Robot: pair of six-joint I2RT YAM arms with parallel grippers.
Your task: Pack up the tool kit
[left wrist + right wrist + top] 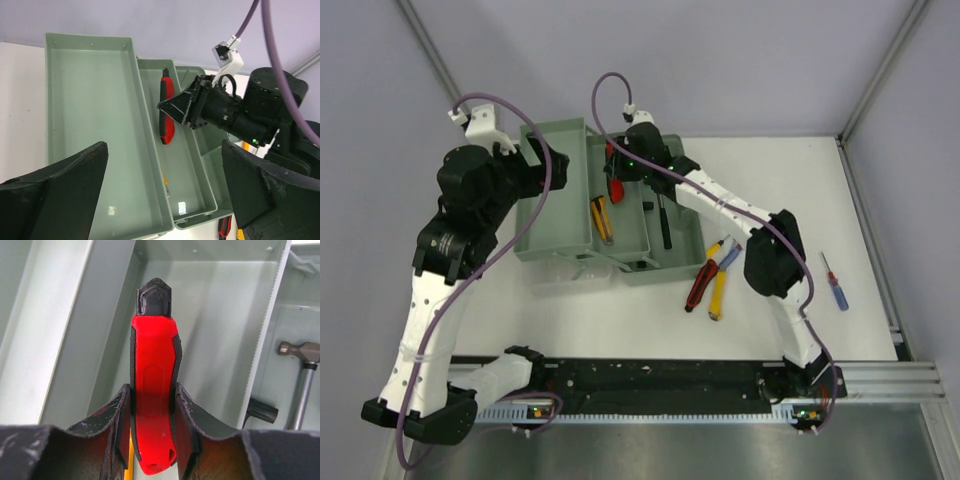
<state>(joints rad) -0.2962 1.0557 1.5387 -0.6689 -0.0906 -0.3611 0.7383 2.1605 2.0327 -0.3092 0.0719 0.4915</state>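
Your right pincer (152,390) is clamped on a red-and-black hand tool (152,355) and holds it over the middle tray of the open toolbox (565,200). Your left pincer (164,165) hangs wide apart above the left tray and grips nothing. I judge you are about half way: a hammer (663,220) and a yellow-handled tool (603,218) already lie in the trays, but the red-handled pliers (700,285), the yellow-handled pliers (718,290) and the blue-handled screwdriver (835,285) wait on the table (620,320).
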